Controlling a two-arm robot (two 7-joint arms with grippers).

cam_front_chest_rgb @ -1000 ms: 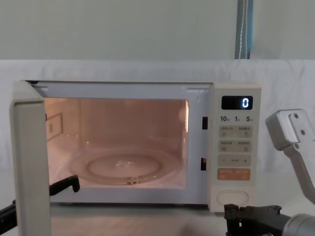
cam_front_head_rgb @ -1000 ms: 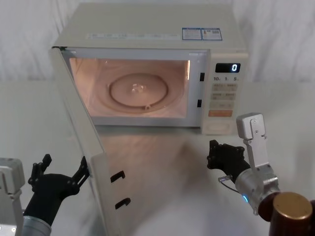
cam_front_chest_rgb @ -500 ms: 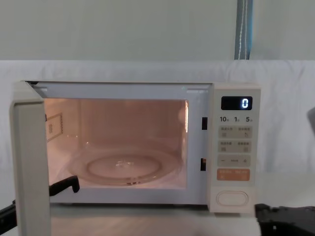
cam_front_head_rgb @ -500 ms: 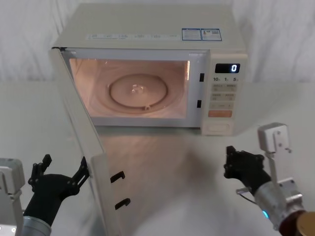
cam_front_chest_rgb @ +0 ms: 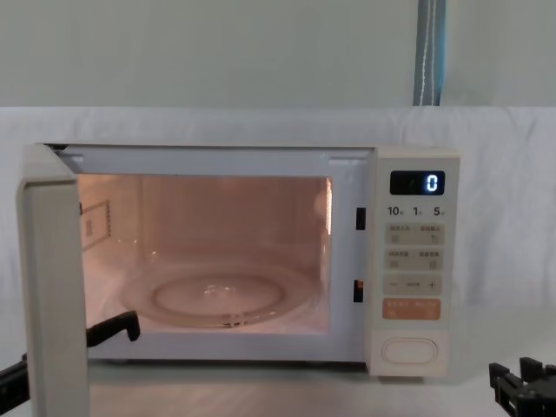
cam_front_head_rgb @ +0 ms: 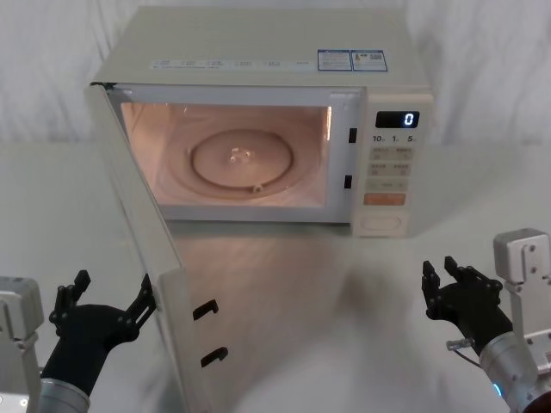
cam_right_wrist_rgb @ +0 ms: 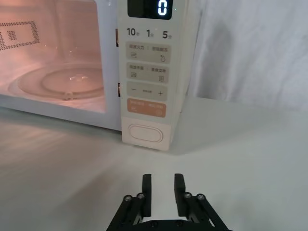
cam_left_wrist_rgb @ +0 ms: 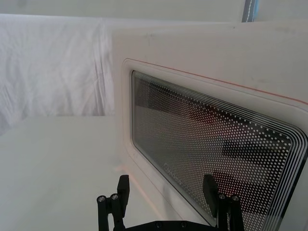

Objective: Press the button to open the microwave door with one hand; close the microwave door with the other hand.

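The microwave door (cam_front_head_rgb: 142,258) is seen swung fully open, hinged at the robot's left side of the oven, its inner face with two black latch hooks turned toward the lit cavity side. The cavity is illuminated and the glass turntable (cam_front_head_rgb: 243,161) is seen lying inside it. The display (cam_front_head_rgb: 399,120) is read as "0".

The button (cam_front_head_rgb: 380,224) is located at the bottom of the control panel, below the orange key (cam_front_head_rgb: 384,199). It is untouched.

The right gripper (cam_front_head_rgb: 458,288) is found low over the counter (cam_front_head_rgb: 284,284), in front of and to the right of the control panel, well apart from the button. In the right wrist view its fingers (cam_right_wrist_rgb: 147,192) are seen parallel, with a narrow gap between them. Nothing is held and nothing is touched.

The left gripper (cam_front_head_rgb: 105,297) is found low at the robot's left, on the outer side of the open door. Its fingers (cam_left_wrist_rgb: 123,188) are spread wide. In the left wrist view the door's dotted glass window (cam_left_wrist_rgb: 216,154) is seen close ahead, and one fingertip overlaps the window's lower edge; whether it actually touches the door cannot be told. Nothing is grasped.
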